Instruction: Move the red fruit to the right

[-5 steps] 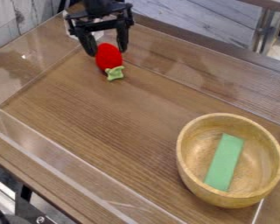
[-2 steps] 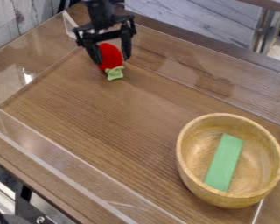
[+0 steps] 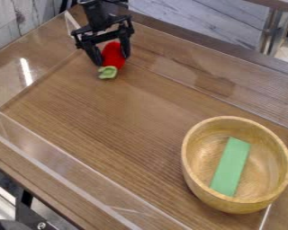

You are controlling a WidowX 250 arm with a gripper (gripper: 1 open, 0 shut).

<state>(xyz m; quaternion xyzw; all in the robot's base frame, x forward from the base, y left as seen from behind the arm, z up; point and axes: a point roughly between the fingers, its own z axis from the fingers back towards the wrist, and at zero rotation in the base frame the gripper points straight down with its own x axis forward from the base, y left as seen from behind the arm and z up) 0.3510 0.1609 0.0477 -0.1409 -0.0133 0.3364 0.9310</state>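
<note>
Strawberry (image 3: 111,59) sits near table (image 3: 111,126) far left corner, between spread jaws of gripper (image 3: 107,52); bowl (image 3: 197,135) with green block (image 3: 234,165) near right edge.

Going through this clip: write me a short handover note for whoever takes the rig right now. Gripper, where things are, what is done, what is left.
Gripper: open, pointing down, fingers either side of the red fruit; no grip yet.
Red fruit: on the table at the far left, green cap toward the camera.
Wooden bowl: near right, holding a flat green block; not part of the job.
Done: approach only.
Left: close on the fruit, lift, carry it right, set it down.
</note>
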